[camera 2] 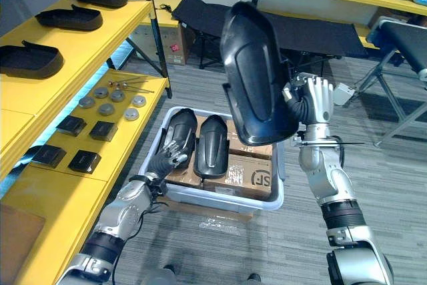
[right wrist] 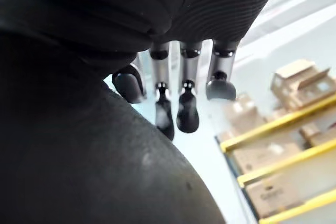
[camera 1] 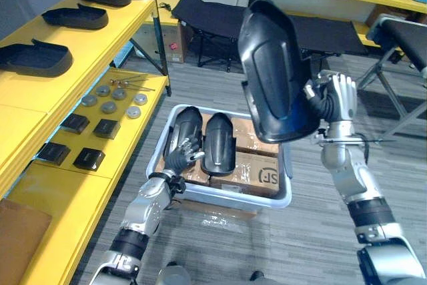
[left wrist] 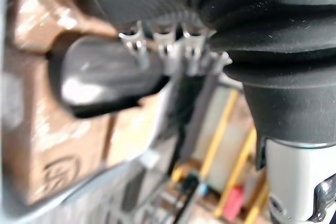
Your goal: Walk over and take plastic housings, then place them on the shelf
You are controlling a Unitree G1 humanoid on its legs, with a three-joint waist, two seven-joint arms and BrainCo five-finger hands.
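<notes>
Fingers and thumb of the right hand (camera 1: 337, 98) are clamped on the side edge of the raised housing (camera 1: 273, 71). Those of the left hand (camera 1: 179, 158) are spread and loose in the air above a housing in the bin, not closed round it.

Along the robot's left runs the yellow shelf (camera 1: 100, 38). Its upper level carries three black housings (camera 1: 37, 58) laid flat in a row, with bare yellow between them. On the floor in front sits the grey bin (camera 1: 267, 199).

The raised housing is held well above the bin, its long axis near upright and its top leaning a little toward the shelf. The shelf lies to the left of it, across the bin, so the holding arm is the farther one and the left hand the nearer. Placing it would likely mean carrying it leftward and tipping it down flat, to match the row.

In the bin, cardboard boxes (camera 1: 253, 171) support the left housing (camera 1: 187, 121), under the left hand, and the second housing (camera 1: 219, 143) just beside it. Both lie lengthways, pointing away from the robot.

The shelf's lower level holds small black blocks (camera 1: 90, 158) and round metal discs (camera 1: 110, 98)
</notes>
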